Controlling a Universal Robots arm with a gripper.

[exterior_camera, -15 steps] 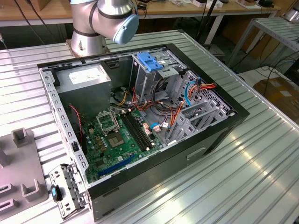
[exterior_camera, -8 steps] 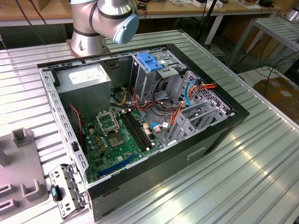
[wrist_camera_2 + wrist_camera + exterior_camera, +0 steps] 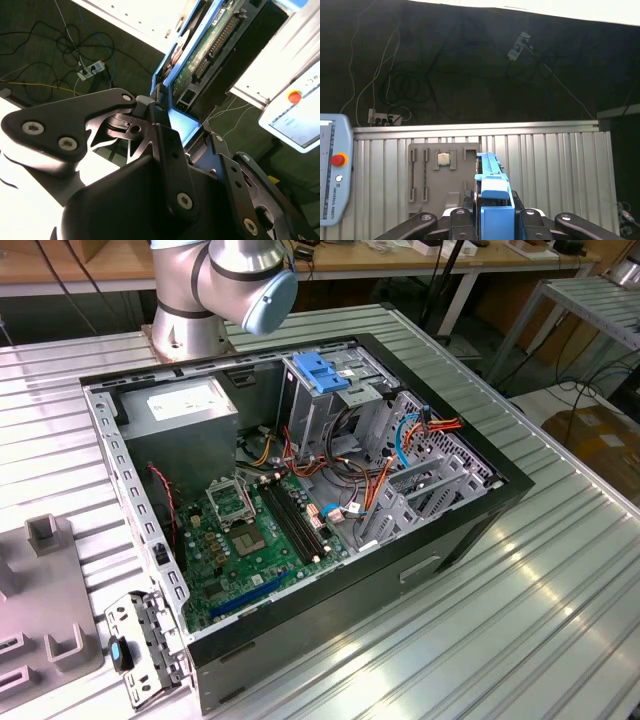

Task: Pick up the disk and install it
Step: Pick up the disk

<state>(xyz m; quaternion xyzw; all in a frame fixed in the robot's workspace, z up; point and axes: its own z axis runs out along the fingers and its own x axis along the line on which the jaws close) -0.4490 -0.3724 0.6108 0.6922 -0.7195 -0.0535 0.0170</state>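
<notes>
1. Disk (image 3: 489, 172) sits edge-on between the black fingers of the gripper (image 3: 492, 222), which are clamped against it on either side. Its blue side rail faces the first wrist camera.
2. In the second wrist view, the green circuit board on the disk's underside shows beside a blue rail, beyond the fingertips (image 3: 159, 111).
3. The disk is held in the air, clear of the ribbed aluminium table (image 3: 540, 620).
4. Past the disk in the first wrist view, a grey fixture plate (image 3: 427, 175) lies on the table with a processor chip (image 3: 442, 159) set in it. A teach pendant (image 3: 332, 167) with a red button hangs near the plate.
5. In the exterior view, an open computer case (image 3: 400, 570) lies on its side on the table, with the arm (image 3: 220, 280) at its 12 o'clock.
6. Inside the case, the power supply (image 3: 185, 405) sits at 11 o'clock. The drive cage (image 3: 322, 375) with a blue plastic top sits at 1 o'clock, and the motherboard (image 3: 255, 530) lies toward 7 o'clock.
7. A metal bracket (image 3: 145, 640) lies just beside the case at 8 o'clock.
</notes>
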